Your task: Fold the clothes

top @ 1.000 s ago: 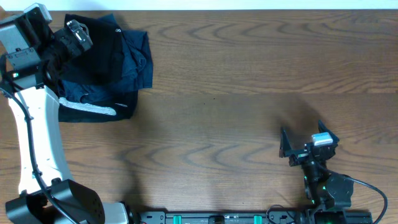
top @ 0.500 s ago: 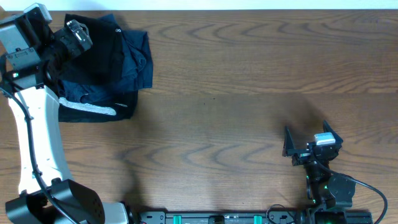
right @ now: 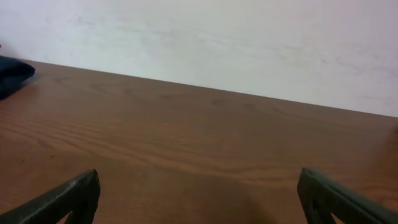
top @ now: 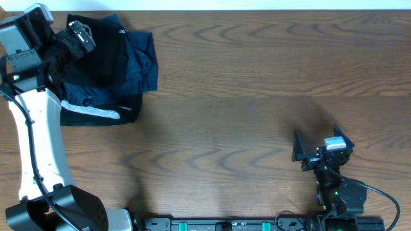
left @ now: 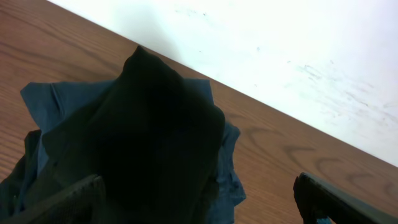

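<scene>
A brown wood-grain worktop (top: 244,96) fills the overhead view, bare across its middle and right. At the near edge on the right, the right hand (top: 316,138) hovers over bare wood with its two dark fingers spread wide and nothing between them. On the left, the white left arm (top: 38,141) rises from the near edge towards the far-left corner. There the left hand (left: 198,182) hangs over a pile of garments, its fingers also spread wide, one on each side of the pile's top and not pressed onto the cloth.

The black soft-fabric top (left: 155,124) lies uppermost on that pile at the far-left corner; it is crumpled rather than flat, bunched into a rounded mound with a blunt peak, matt and very dark, so its seams cannot be made out. Under it and spilling out to the right lie rumpled navy blue garments (top: 144,64). At the near side of the pile sits a black folded piece with a silvery-white stripe (top: 96,114). Beyond the far edge stands a plain white wall (right: 217,37).
</scene>
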`<control>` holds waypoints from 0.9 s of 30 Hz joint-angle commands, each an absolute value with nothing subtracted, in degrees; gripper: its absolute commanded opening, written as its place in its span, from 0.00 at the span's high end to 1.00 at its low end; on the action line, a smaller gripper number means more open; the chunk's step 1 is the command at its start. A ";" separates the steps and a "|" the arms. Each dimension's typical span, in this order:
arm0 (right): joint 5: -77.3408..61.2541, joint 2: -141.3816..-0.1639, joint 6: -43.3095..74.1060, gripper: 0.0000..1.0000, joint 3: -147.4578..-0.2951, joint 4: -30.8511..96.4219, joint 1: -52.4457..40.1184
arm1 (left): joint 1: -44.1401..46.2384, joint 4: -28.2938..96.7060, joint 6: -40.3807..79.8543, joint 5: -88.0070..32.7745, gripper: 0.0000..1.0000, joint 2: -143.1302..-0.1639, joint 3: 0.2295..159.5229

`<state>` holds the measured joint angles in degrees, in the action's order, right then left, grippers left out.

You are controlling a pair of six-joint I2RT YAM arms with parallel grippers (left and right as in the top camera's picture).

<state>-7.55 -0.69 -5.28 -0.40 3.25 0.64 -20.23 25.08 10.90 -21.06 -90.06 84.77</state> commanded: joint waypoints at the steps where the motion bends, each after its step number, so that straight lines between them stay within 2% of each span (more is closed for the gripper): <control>1: -7.94 -0.30 -6.07 0.01 -0.30 3.49 1.06 | -20.32 24.84 11.07 -21.61 0.02 -90.43 85.08; 22: -7.94 -0.30 -6.07 0.01 -0.30 3.49 1.06 | -20.32 25.08 11.05 -21.45 0.02 -90.41 85.08; 27: -7.94 -0.30 -6.07 0.01 -0.30 3.49 1.06 | -19.84 30.74 11.05 -21.43 0.02 -85.45 85.08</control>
